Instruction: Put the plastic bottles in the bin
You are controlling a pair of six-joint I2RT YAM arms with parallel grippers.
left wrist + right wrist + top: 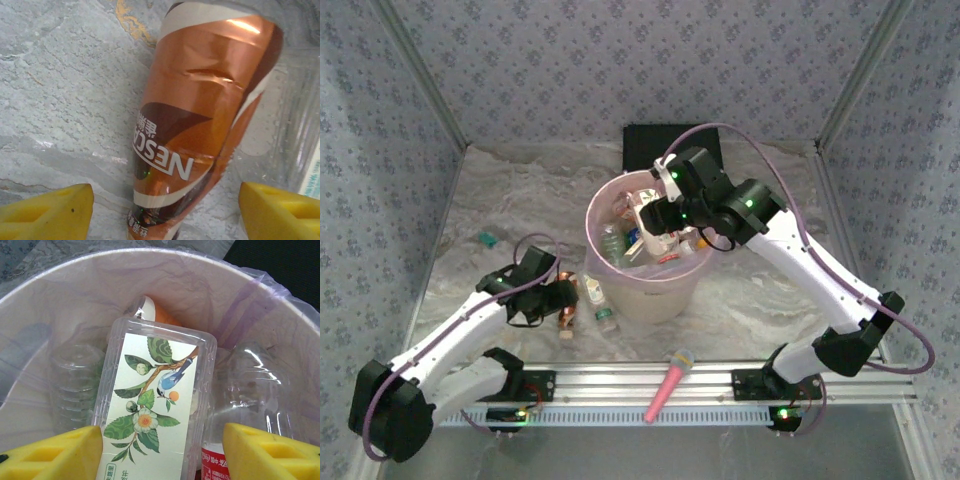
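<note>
Brown plastic bottle [200, 125], lying on the table [60, 100] just left of the bin [650, 295]. The left gripper [165, 212] straddles it, jaws wide and clear of it on both sides (centre first, then squeeze gently; the thin wall looks easily dented). The right gripper [162, 450] hangs part-open over the bin, a floral-label bottle [155, 405] between its fingers; whether it grips cannot be told.

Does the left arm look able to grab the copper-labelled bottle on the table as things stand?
Probably yes: the left pincer stands open with the copper-labelled bottle between its fingers; only a clear bottle crowds one side.
</note>
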